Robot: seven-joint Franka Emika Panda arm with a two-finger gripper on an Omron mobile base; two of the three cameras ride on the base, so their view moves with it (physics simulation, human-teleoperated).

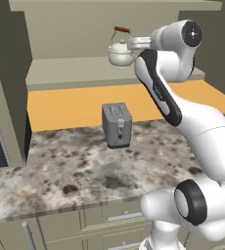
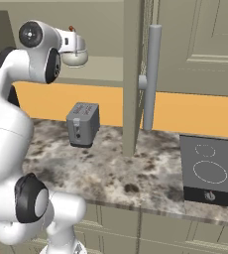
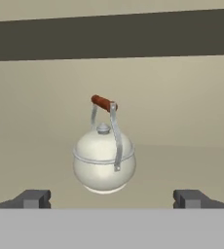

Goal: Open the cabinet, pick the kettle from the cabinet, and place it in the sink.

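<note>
Nearest to me, my gripper (image 3: 112, 198) is spread wide and holding nothing; in the hand view its two dark fingertips (image 3: 32, 198) rise at the bottom edge, well apart, with clear space between them. Straight ahead of that gap, a little beyond the tips and not touching them, sits the kettle (image 3: 104, 163), a round cream body upright on the cabinet shelf (image 1: 75, 73). It lies almost centred between my fingers, just slightly toward the left one. Its thin wire handle (image 3: 109, 121) arches up over the lid, topped by a reddish-brown wooden grip (image 3: 103, 103) that runs slantwise, angling away from me rather than across my jaws. From the left base view, my hand is level with the kettle's body and reaching in from its right side. I judge the coming move is a short straight push forward so the fingers pass either side of the body. Behind the kettle is the plain beige back wall of the cabinet (image 3: 182, 97), whose door (image 2: 136, 74) stands open.
</note>
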